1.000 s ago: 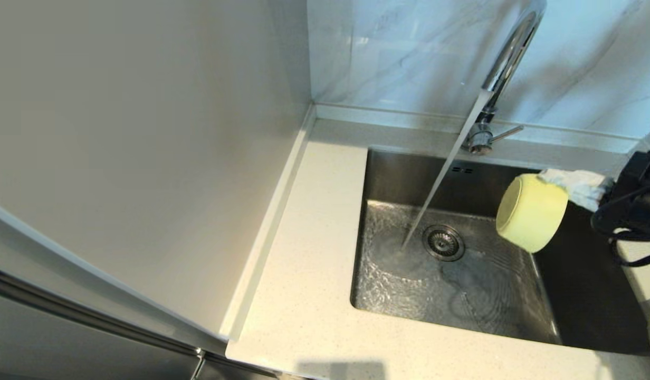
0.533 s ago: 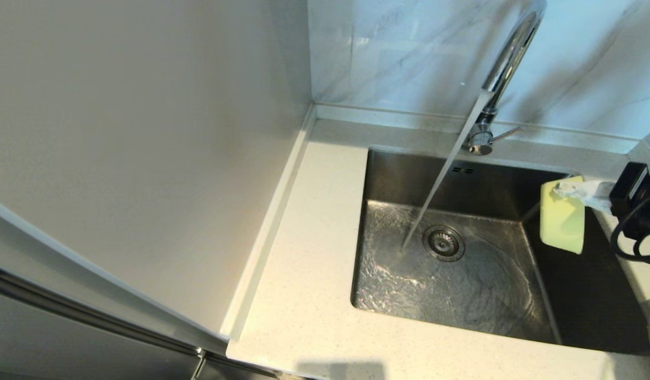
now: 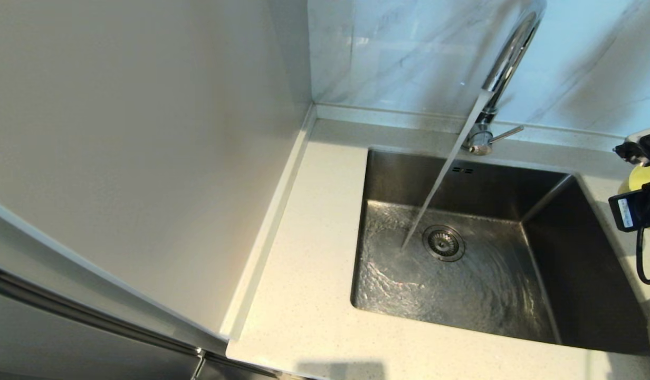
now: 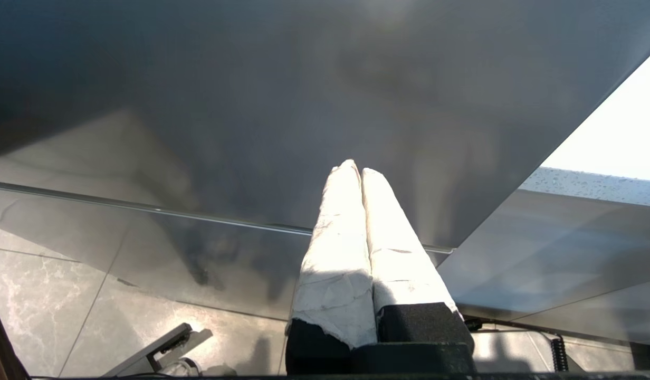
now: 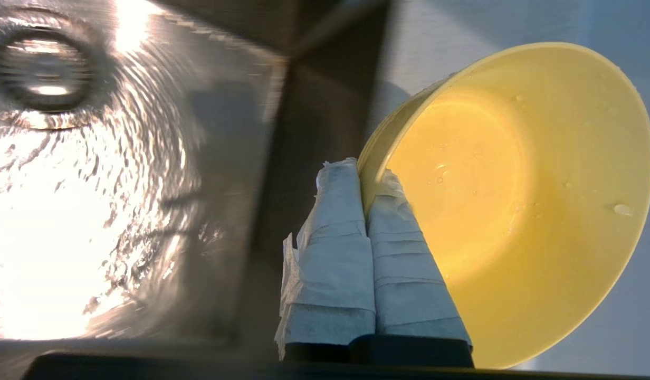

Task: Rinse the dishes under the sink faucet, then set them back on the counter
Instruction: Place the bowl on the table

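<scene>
Head view: off-white speckled table (image 3: 314, 295) wraps a square steel sink (image 3: 583, 253); low raised back edge, grey-veined marble wall (image 3: 409, 53) behind, plain pale panel (image 3: 145, 132) on the left. Chrome faucet (image 3: 507, 58) runs a slanted stream onto the basin floor beside the round drain strainer (image 3: 443, 243); water ripples across the floor. At the far right edge, over the table beside the sink, the right gripper's (image 3: 639, 179) dark body hides all but a sliver of the pale yellow bowl (image 3: 640, 178).

Left wrist view: left gripper (image 4: 360, 174) parked low before a dark cabinet front, tiled floor (image 4: 50, 295) underneath; its white-wrapped fingers pressed together, empty.

Right wrist view: the right gripper's wrapped fingers (image 5: 335, 221) are closed on the bowl's rim, one inside, one outside. Droplets cling to the bowl's inside. Strainer and bright wet basin lie off to the side.
</scene>
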